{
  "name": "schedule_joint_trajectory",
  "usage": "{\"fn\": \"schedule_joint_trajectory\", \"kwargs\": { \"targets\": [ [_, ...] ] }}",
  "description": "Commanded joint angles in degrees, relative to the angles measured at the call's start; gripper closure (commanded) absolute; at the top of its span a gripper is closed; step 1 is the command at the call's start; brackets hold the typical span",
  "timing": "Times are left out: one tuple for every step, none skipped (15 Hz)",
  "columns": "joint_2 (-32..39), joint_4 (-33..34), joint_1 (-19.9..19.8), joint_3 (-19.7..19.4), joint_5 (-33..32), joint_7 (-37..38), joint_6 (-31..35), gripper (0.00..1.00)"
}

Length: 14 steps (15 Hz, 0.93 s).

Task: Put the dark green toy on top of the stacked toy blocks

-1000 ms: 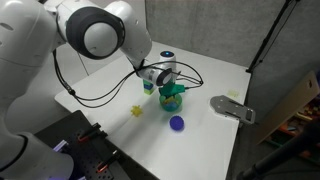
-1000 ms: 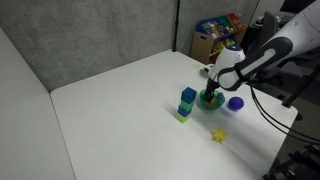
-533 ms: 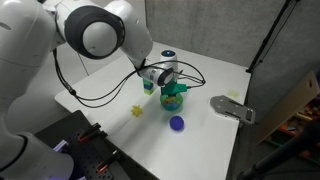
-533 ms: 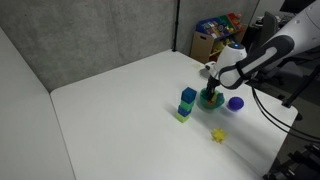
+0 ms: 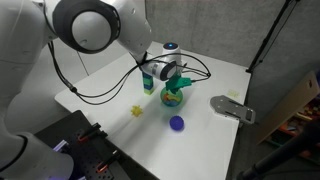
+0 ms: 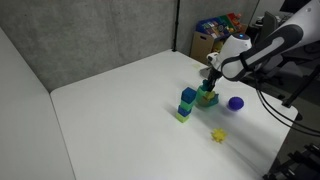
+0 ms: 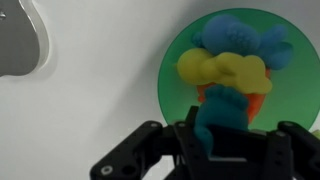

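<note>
In the wrist view the dark green toy (image 7: pixel 222 112) sits between my jaws, and my gripper (image 7: pixel 228 142) is shut on it just above the green bowl (image 7: pixel 176 70). Yellow, blue and orange toys (image 7: pixel 228 68) still lie in that bowl. The stacked toy blocks (image 6: pixel 187 103), blue over light green, stand right beside the bowl (image 6: pixel 209 99). My gripper (image 6: pixel 211 86) hangs over the bowl's edge, close to the stack. In an exterior view my arm (image 5: pixel 172 83) partly hides the blocks (image 5: pixel 148 86).
A small yellow toy (image 5: pixel 137 111) and a dark blue ball (image 5: pixel 177 123) lie on the white table in front of the bowl (image 5: pixel 174 99). A flat grey object (image 5: pixel 232 107) lies further along the table. Cables trail behind the arm. The table's edges are near.
The jaws have closed on the dark green toy. The gripper has risen a little from the bowl with the toy in it.
</note>
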Motion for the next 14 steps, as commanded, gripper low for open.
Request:
{"fn": "schedule_joint_trajectory", "kwargs": {
  "targets": [
    [-2.8, -1.4, -0.6, 0.2, -0.5, 1.2, -0.3, 0.98],
    [-3.2, -1.3, -0.4, 0.0, -0.5, 1.6, -0.3, 0.98],
    [-3.6, -1.3, -0.2, -0.1, -0.4, 1.9, -0.4, 0.97],
    [-4.1, -1.3, -0.1, 0.0, -0.4, 2.3, -0.1, 0.97],
    [-4.7, -1.4, 0.1, -0.2, -0.4, 2.9, 0.2, 0.96],
    [-5.4, -1.6, 0.1, -0.1, -0.2, 3.5, 0.5, 0.98],
    [-6.1, -1.7, 0.5, -0.3, -0.3, 4.4, 1.0, 0.98],
    [-6.9, -1.8, 0.7, -0.3, -0.3, 5.2, 1.0, 0.97],
    [-7.6, -1.8, 1.1, -0.4, -0.4, 6.0, 0.9, 0.97],
    [-8.5, -1.8, 1.6, -0.5, -0.5, 7.0, 1.0, 0.97],
    [-9.2, -1.8, 1.9, -0.4, -0.6, 7.7, 1.0, 0.97],
    [-10.0, -2.0, 2.6, -0.7, -0.9, 8.6, 1.1, 0.97],
    [-10.8, -2.2, 3.2, -0.7, -1.2, 9.4, 1.1, 0.97],
    [-11.7, -2.4, 3.9, -0.8, -1.4, 10.0, 1.3, 0.97]
  ]
}}
